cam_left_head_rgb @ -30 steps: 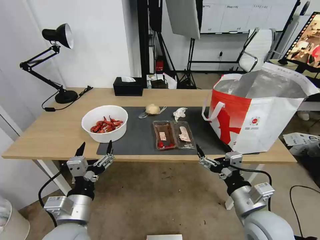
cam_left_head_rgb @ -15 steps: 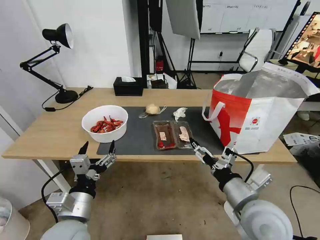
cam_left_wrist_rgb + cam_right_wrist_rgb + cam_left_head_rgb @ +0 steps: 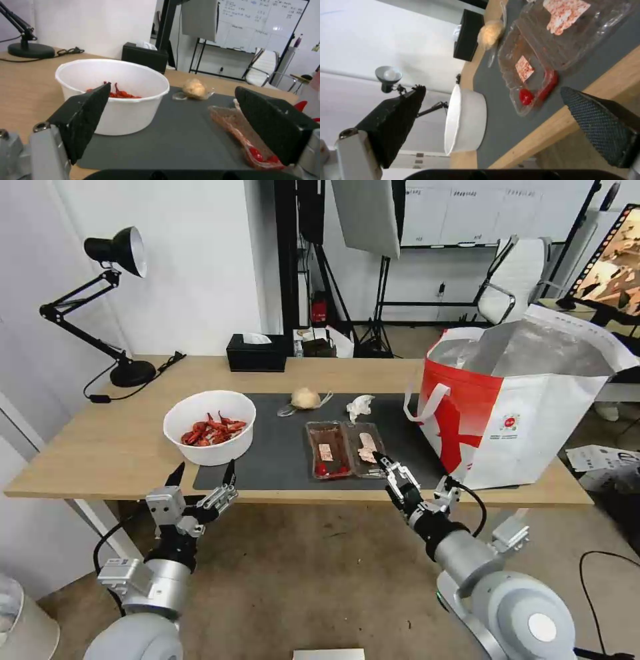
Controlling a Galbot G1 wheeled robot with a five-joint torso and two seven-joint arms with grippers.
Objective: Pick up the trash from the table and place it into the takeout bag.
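My head camera looks forward and down over the whole table [image 3: 100, 440]. My left wrist camera sits low at the near edge, facing across the white bowl [image 3: 113, 95]. My right wrist camera, rolled sideways, looks closely at the plastic tray [image 3: 546, 57]; all three share both.

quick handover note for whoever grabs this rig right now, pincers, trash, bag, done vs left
Right pincer: open, empty, at the near edge of the clear tray.
Left pincer: open, empty, above the table edge in front of the white bowl.
Tissue and beige lump lie on the mat.
Takeout bag stands open at the table's right end.
Done: nothing bagged. Left: all four items.
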